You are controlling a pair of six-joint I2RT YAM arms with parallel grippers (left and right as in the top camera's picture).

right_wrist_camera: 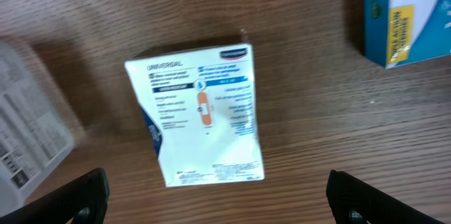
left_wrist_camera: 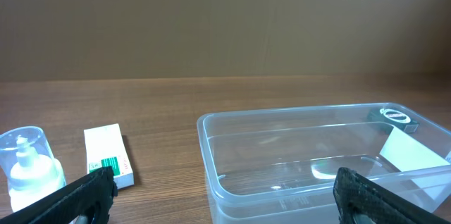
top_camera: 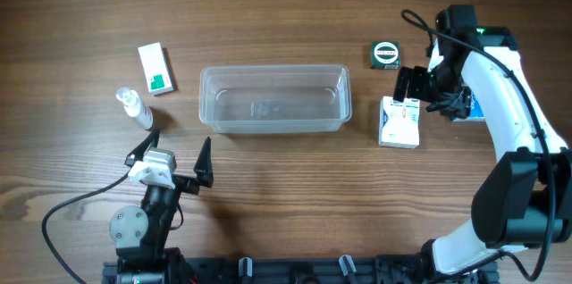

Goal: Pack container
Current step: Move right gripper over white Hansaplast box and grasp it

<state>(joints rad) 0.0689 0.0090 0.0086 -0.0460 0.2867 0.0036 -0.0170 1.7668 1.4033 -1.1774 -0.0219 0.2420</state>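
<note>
The container point(top_camera: 273, 98) sits just above the middle of the overhead view, long sides running left to right, its rim clear of everything around it. Bare table point(top_camera: 295, 195) fills the lower centre below it. At lower left, the left gripper point(top_camera: 175, 151) has its fingers spread wide and holds nothing, its tips just short of the container's lower left corner. A small bottle point(top_camera: 135, 107) and a green-and-white box point(top_camera: 155, 69) lie near the container's left end. At right, the right gripper point(top_camera: 410, 87) hovers over the upper edge of a white box point(top_camera: 399, 122), fingers wide apart and gripping nothing. A blue box point(top_camera: 474, 107) lies just to the right, and a dark square box point(top_camera: 385, 54) lies above.
</note>
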